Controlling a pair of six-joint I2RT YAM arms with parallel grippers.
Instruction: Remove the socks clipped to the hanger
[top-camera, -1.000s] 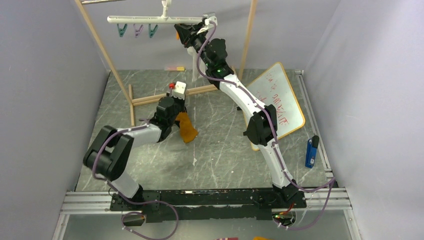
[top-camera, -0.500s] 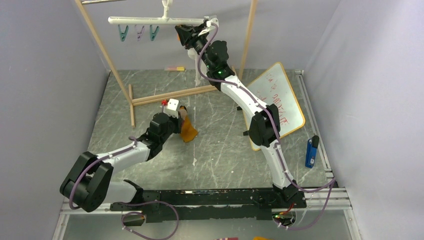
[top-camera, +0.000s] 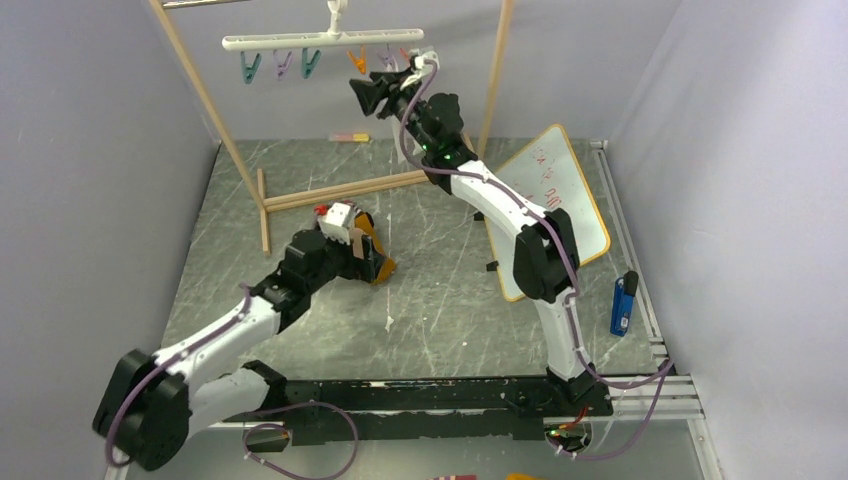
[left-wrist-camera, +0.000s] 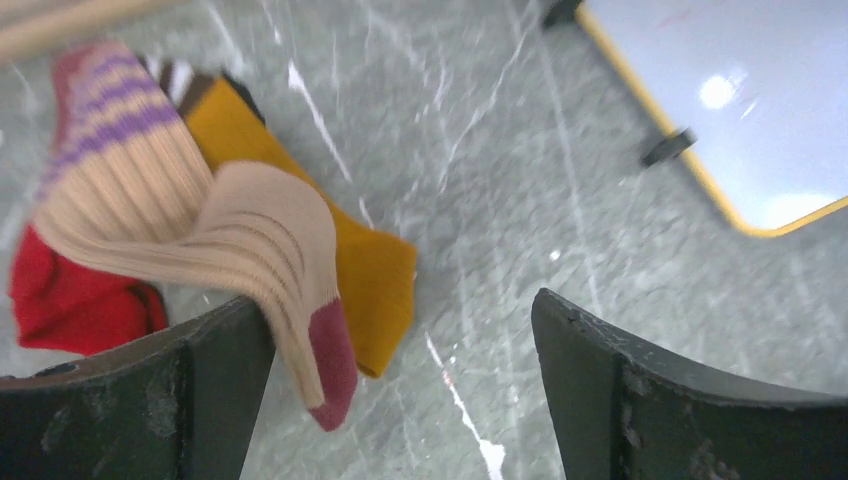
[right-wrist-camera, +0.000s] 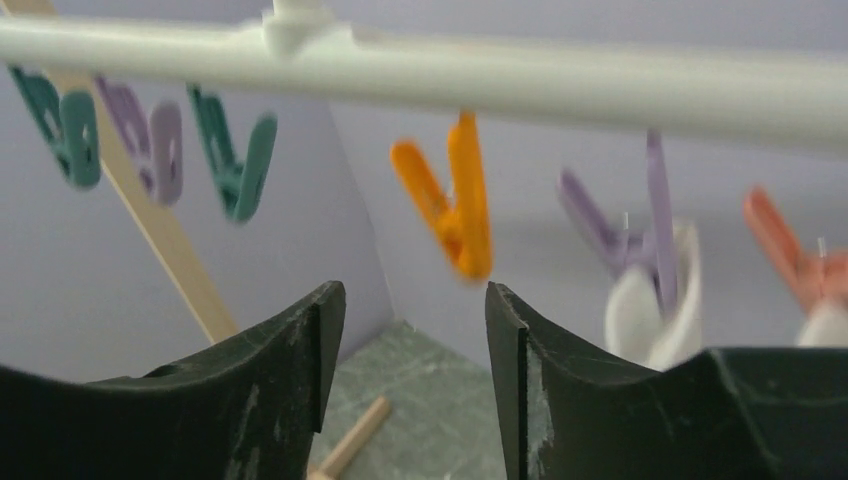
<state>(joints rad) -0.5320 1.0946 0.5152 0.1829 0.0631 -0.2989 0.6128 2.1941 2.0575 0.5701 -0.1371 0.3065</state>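
Red, mustard heap: a soft red sock (left-wrist-camera: 70, 300) and a mustard-yellow sock lie piled on the grey marbled table (top-camera: 450, 300), left of centre; a maroon-and-cream striped ribbed sock is dropping onto them.
Left gripper (left-wrist-camera: 400, 315): low over the heap, jaws spread wide, gripping nothing; the striped sock's toe is dropping past the inner face of one finger (left-wrist-camera: 225, 370).
Hanger: the long white plastic hanger bar (top-camera: 290, 41) hangs from its hook at the back, with a row of coloured clips below.
Right gripper (right-wrist-camera: 412, 295): raised just under the bar, jaws partly apart and empty, facing a bare orange clip (right-wrist-camera: 455, 215).
White socks: one long white sock (right-wrist-camera: 640, 320) sits in a purple clip (right-wrist-camera: 655, 220); a second (right-wrist-camera: 825, 325) shows beneath an orange-red clip (right-wrist-camera: 790, 250), both right of the jaws.
Risk, left: the striped toe may catch on the finger and be kept off the heap as the arm lifts.
Risk, right: the hanger hangs freely, so a sideways tug could swing it; closing where it aims now would meet only the bare clip.
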